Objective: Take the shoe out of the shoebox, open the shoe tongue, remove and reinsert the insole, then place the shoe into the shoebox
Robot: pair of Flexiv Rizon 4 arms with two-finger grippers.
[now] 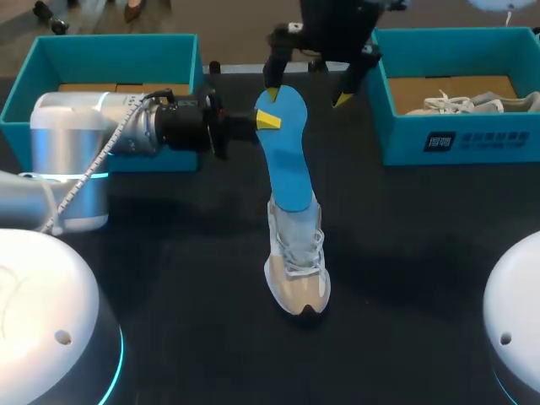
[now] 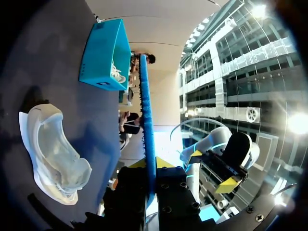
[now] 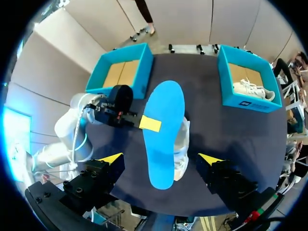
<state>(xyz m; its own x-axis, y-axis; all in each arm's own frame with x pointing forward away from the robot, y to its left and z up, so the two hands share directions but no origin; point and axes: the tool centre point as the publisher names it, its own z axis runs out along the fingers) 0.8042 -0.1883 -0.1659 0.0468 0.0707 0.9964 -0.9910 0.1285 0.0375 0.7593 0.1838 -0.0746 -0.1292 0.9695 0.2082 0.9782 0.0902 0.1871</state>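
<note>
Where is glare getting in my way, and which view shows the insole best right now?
Left wrist view: strong light flares ahead of the left gripper, and the insole it holds shows only edge-on; the shoe is plain to see. Right wrist view: no glare on the table, the insole's whole blue face shows, so use this. Head view: even light over the table.

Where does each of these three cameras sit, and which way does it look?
Head view: fixed above and behind the robot, looking down on the table; left arm and right arm both show.
Left wrist view: on the left wrist, looking along its jaws, shut on the blue insole seen edge-on.
Right wrist view: on the right wrist, looking down past its open jaws.
All three share the insole, the shoe and a teal shoebox.
</note>
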